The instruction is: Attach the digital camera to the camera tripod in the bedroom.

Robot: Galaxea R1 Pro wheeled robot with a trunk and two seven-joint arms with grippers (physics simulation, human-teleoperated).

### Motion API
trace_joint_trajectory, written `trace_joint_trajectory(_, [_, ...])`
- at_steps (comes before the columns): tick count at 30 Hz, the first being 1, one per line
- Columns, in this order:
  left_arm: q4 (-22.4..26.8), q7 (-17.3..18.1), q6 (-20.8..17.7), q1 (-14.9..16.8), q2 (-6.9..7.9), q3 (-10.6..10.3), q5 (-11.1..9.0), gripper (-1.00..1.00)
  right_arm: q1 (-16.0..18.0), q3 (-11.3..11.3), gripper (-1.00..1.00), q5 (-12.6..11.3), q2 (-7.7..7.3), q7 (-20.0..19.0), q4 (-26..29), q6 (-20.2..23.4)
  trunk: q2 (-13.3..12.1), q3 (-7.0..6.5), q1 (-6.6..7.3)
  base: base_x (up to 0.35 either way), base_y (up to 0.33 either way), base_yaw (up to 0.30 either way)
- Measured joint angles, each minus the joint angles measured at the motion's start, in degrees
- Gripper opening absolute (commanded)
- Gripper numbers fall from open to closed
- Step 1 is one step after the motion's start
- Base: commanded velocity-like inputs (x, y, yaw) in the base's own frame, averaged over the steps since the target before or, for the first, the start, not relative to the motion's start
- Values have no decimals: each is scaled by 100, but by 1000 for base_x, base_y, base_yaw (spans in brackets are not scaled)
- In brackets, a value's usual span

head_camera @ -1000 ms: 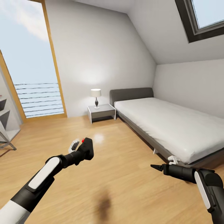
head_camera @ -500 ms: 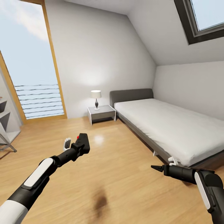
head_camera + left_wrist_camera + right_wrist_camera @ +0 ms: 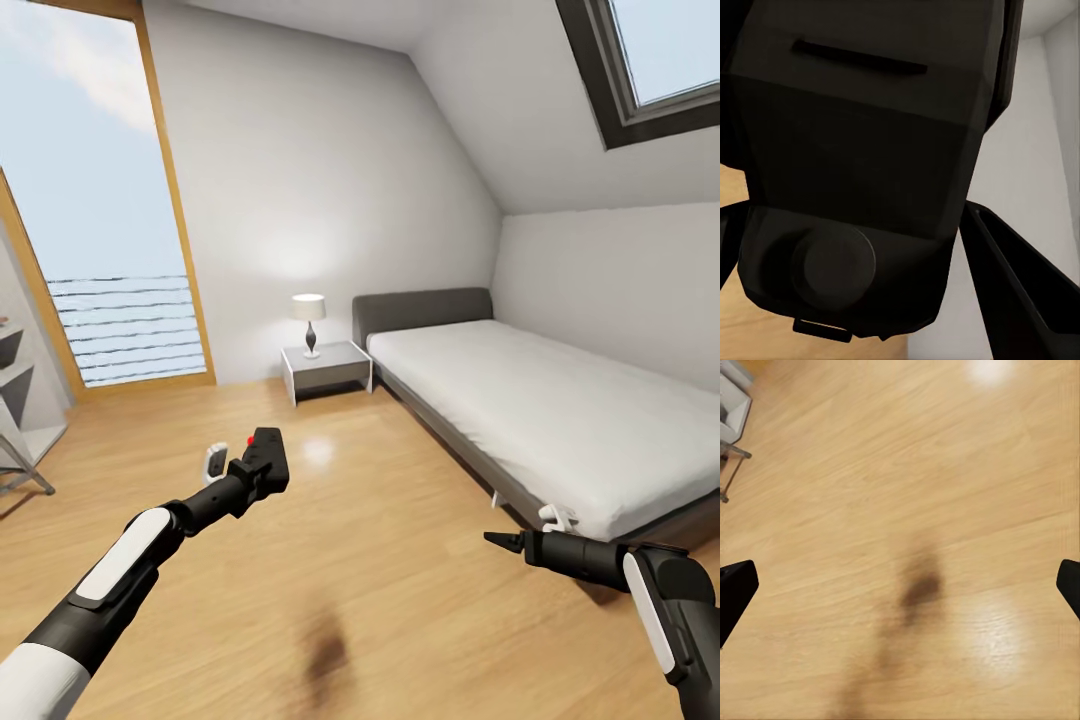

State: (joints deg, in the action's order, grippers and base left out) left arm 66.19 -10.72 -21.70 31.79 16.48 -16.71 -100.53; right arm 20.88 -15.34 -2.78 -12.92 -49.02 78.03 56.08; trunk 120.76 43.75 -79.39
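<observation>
- The left gripper (image 3: 258,465) is raised over the floor, clamped on the digital camera (image 3: 266,458), a chunky black body with a small red dot on its upper edge.
- In the left wrist view the digital camera (image 3: 862,172) sits right up against the lens between the 2 dark fingers (image 3: 1020,292), showing a slot on its flat face and a round knob lower down.
- The right gripper (image 3: 500,540) is held out low near the bed's corner; in the head view its tips come to a dark point, while the right wrist view shows its 2 fingertips (image 3: 735,592) spread wide apart at the frame's edges with nothing between them.
- Below the right gripper lies the light wood floor (image 3: 907,472), marked by a soft dark shadow and a bright glare spot.
- The bedroom has pale grey walls and a sloped ceiling with a skylight (image 3: 650,60).
- A bed (image 3: 540,410) with a white mattress and grey headboard stands along the right wall.
- Beside the headboard is a nightstand (image 3: 326,365) carrying 1 small lamp (image 3: 309,320).
- A tall oak-framed window (image 3: 95,210) with horizontal railing bars outside fills the left wall.
</observation>
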Motion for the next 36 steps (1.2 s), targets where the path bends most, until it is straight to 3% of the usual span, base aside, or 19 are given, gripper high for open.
trace_joint_trajectory(11, [89, 172, -3, 1, 0, -6, 4, -100, 0, -46, 100, -13, -8, -19, 5, 8, -441, -198, 242, 0, 0, 0])
trace_joint_trajectory(19, [92, 744, -109, 2, 0, -8, 4, -100, 0, -148, 100, -108, -6, -96, 71, 7, -762, -341, 417, 0, 0, 0])
trace_joint_trajectory(24, [91, 1043, -328, 3, 0, -6, -7, -100, 0, -722, 100, -431, -6, -581, 91, 8, -962, -431, 527, 0, 0, 0])
trace_joint_trajectory(25, [91, 1094, -386, 1, 0, -6, -11, -100, 0, -1003, 100, -547, -4, -820, 94, 2, -1002, -449, 549, 0, 0, 0])
trace_joint_trajectory(29, [91, 1150, -452, 0, 0, -6, -10, -100, 0, -1555, 100, -660, 0, -1322, 93, -15, -1163, -520, 637, 0, 0, 0])
trace_joint_trajectory(32, [94, 1172, -478, 2, 0, -5, -12, -100, 0, -1863, 100, -686, 5, -1691, 91, -30, -1283, -574, 703, 0, 0, 0])
trace_joint_trajectory(36, [97, 1184, -493, 1, -6, -5, -11, -100, 0, -2037, 100, -697, 5, -1933, 59, -43, -1444, -646, 791, 0, 0, 0])
